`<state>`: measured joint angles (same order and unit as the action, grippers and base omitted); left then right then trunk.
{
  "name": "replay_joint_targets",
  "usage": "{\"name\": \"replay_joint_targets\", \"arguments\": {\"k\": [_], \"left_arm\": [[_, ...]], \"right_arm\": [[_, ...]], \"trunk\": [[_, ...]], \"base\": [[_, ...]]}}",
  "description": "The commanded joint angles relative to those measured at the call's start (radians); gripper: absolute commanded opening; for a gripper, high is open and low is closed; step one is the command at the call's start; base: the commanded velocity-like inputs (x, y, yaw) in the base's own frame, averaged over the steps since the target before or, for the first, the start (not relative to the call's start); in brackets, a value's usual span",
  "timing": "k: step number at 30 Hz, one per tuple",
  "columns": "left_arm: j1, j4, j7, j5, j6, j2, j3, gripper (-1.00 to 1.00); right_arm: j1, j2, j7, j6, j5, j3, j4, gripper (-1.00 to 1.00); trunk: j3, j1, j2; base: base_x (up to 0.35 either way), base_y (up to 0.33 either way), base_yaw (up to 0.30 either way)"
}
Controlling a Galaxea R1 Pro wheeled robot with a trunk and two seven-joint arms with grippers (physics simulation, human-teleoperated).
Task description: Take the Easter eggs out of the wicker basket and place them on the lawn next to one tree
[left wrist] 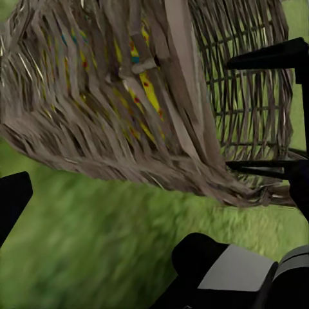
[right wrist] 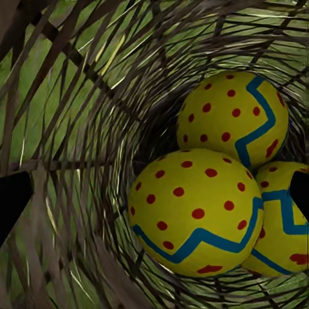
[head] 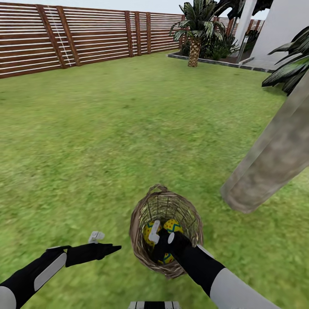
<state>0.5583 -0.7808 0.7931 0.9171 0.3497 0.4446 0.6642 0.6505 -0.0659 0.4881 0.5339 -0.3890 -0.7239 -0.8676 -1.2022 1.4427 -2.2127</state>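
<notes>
While the left pincer [head: 97, 236] hangs open beside it, the right pincer [head: 162, 231] reaches, spread open, into the brown woven-twig basket [head: 139, 214] holding three yellow red-dotted eggs [right wrist: 193, 212].

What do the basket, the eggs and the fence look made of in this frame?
Basket: woven brown-grey twigs or wicker, matte, with open gaps showing grass through the weave. Eggs: smooth, evenly painted yellow shells with red dots and blue zigzags; possibly plastic or painted, the render leaves it open. Fence: brown horizontal slats on posts, apparently stained wood.
</notes>
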Motion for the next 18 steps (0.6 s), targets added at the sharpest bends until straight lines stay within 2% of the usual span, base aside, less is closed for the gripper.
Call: {"name": "replay_joint_targets", "arguments": {"k": [1, 3, 5, 8, 12, 18], "left_arm": [[0.0, 0.0, 0.0, 0.0, 0.0, -0.001, 0.001, 1.0], [0.0, 0.0, 0.0, 0.0, 0.0, -0.001, 0.001, 1.0], [0.0, 0.0, 0.0, 0.0, 0.0, -0.001, 0.002, 1.0], [0.0, 0.0, 0.0, 0.0, 0.0, -0.001, 0.002, 1.0], [-0.023, -0.017, -0.009, 0.017, -0.019, 0.021, -0.021, 1.0], [-0.049, -0.018, -0.006, 0.031, -0.046, 0.0, -0.054, 1.0]], "right_arm": [[0.0, 0.001, 0.0, 0.0, 0.001, 0.02, 0.0, 1.0], [0.0, 0.003, 0.0, 0.0, 0.001, 0.061, -0.002, 1.0], [0.004, 0.006, 0.0, -0.001, 0.0, 0.069, -0.002, 1.0], [0.005, 0.008, 0.0, -0.013, -0.001, 0.07, -0.002, 1.0], [0.011, 0.009, -0.01, -0.021, -0.011, 0.058, -0.01, 1.0], [0.011, 0.001, -0.012, -0.031, -0.044, 0.057, -0.011, 1.0]], "trunk": [[-0.003, 0.004, -0.007], [-0.01, 0.012, -0.021], [-0.016, 0.019, -0.035], [-0.025, 0.031, -0.056], [-0.025, 0.031, -0.056], [-0.025, 0.031, -0.056]], "base": [[0.0, 0.0, 0.0], [0.0, 0.0, 0.0], [0.0, 0.0, 0.0], [0.0, 0.0, 0.0], [0.0, 0.0, 0.0], [0.0, -0.05, 0.0]]}}
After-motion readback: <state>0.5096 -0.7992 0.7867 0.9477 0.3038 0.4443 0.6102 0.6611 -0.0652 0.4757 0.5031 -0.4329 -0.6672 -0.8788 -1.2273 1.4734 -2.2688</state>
